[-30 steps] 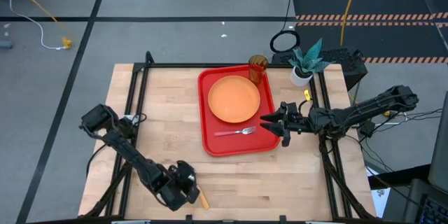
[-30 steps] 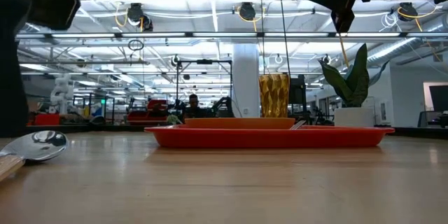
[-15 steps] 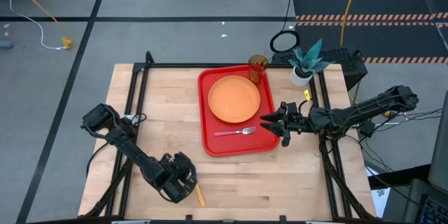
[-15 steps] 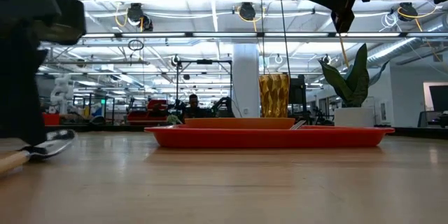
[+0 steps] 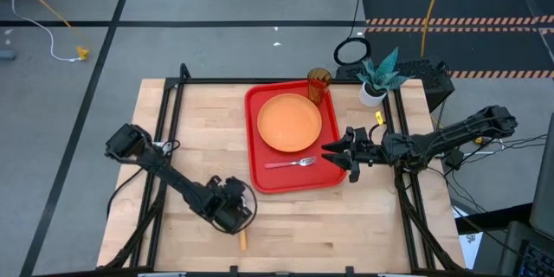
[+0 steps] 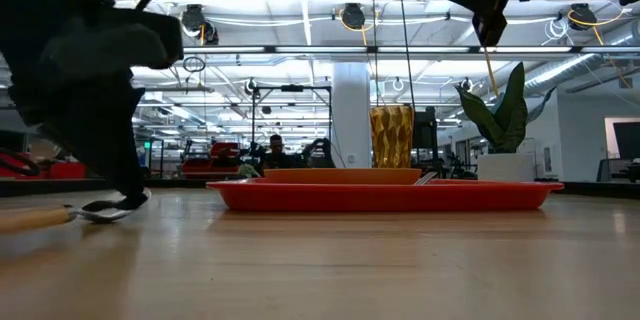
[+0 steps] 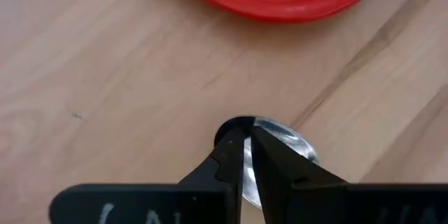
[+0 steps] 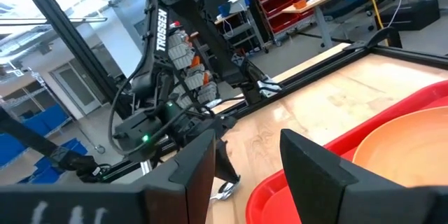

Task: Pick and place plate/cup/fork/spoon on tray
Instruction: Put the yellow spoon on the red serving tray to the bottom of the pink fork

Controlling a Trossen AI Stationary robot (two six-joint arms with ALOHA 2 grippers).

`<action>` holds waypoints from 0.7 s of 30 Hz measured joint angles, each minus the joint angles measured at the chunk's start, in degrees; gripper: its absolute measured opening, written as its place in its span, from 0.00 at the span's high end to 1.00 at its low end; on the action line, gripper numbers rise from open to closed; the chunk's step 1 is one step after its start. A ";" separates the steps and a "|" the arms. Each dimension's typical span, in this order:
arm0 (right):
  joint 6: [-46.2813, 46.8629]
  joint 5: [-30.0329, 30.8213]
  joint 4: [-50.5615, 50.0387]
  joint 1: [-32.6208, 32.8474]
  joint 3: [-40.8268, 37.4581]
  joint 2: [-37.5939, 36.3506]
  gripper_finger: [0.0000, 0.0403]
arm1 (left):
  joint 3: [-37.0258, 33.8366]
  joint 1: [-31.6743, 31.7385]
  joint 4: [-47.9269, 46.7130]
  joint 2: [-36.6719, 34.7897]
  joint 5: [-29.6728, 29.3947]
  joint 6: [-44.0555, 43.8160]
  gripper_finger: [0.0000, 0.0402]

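Left gripper (image 5: 235, 212) near the table's front edge presses with shut fingers on the bowl of the silver orange-handled spoon (image 7: 278, 148), handle trailing on the wood, probably to drag it toward the red rectangular tray (image 5: 260, 177); right gripper (image 5: 339, 157) waits open off the tray's right rim.

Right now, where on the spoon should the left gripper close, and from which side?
Come from above onto the neck, where the silver bowl meets the orange handle. The spoon lies flat on the table, so only its narrow sides fit between the fingers. The left gripper is shut on top of the bowl.
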 joint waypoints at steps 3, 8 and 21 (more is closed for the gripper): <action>0.31 0.02 -0.01 0.00 0.00 0.00 0.61 | 1.14 0.50 0.05 -1.54 3.01 -1.83 0.92; 0.29 0.00 -0.02 0.00 0.00 -0.02 0.61 | 6.21 -1.31 -3.90 -4.43 3.38 -4.25 0.92; -0.40 -1.46 0.39 0.00 0.00 -0.02 0.61 | 11.87 -5.02 -10.04 2.16 14.16 -23.00 0.92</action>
